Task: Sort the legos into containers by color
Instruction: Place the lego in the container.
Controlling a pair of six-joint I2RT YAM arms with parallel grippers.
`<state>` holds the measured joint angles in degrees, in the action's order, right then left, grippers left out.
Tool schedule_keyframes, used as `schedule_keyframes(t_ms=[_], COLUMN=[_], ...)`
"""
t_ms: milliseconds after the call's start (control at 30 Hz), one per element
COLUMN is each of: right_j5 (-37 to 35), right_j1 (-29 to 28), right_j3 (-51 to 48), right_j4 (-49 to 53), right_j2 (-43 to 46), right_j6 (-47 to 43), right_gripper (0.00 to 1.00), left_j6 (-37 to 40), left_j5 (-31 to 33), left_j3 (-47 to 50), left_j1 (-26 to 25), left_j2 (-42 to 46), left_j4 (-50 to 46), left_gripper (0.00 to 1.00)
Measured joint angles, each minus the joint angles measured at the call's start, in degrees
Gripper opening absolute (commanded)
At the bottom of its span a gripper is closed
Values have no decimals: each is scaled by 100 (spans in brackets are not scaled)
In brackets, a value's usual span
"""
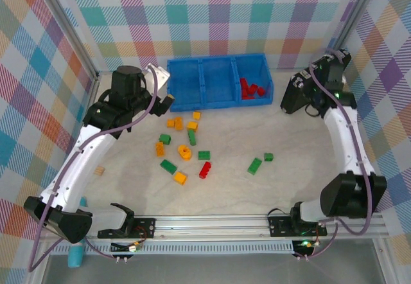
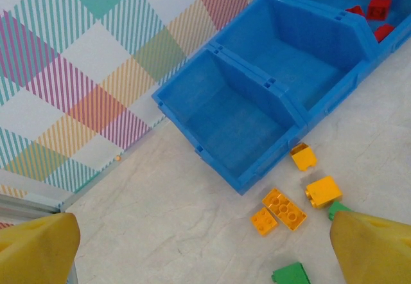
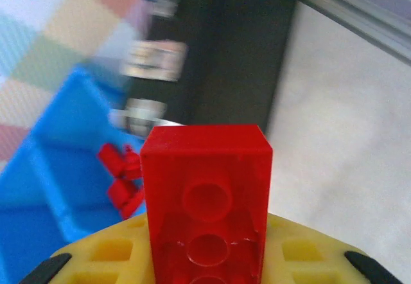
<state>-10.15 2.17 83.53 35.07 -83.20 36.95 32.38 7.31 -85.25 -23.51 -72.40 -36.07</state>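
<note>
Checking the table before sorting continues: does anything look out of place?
A small tan block lies alone at the left of the table, beside the left arm, apart from the scattered legos. It fits none of the brick colours. Nothing looks spilled or damaged.

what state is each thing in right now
left gripper, open, empty
right gripper, shut on a red lego
left compartment, empty
middle compartment, empty
right compartment, holds red legos
loose legos, green, yellow-orange and one red, lying unsorted on the table
</note>
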Motion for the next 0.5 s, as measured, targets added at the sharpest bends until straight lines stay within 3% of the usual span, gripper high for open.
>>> schedule_keyframes(t_ms=[333,500], right_j5=[157,457], right_j1=[-1283,-1397], right_j3=[1974,3185], right_j4=[-944,-894], right_j2=[-2402,-3851], right_j6=[-2542,-3182], right_gripper=[32,33], left_j6=[-245,-369], left_j5=[-125,-105], left_j3=[-538,-796], left_j1=[0,0], left_j2=[-118,-127], left_j4=[-177,-302], left_gripper=[100,100])
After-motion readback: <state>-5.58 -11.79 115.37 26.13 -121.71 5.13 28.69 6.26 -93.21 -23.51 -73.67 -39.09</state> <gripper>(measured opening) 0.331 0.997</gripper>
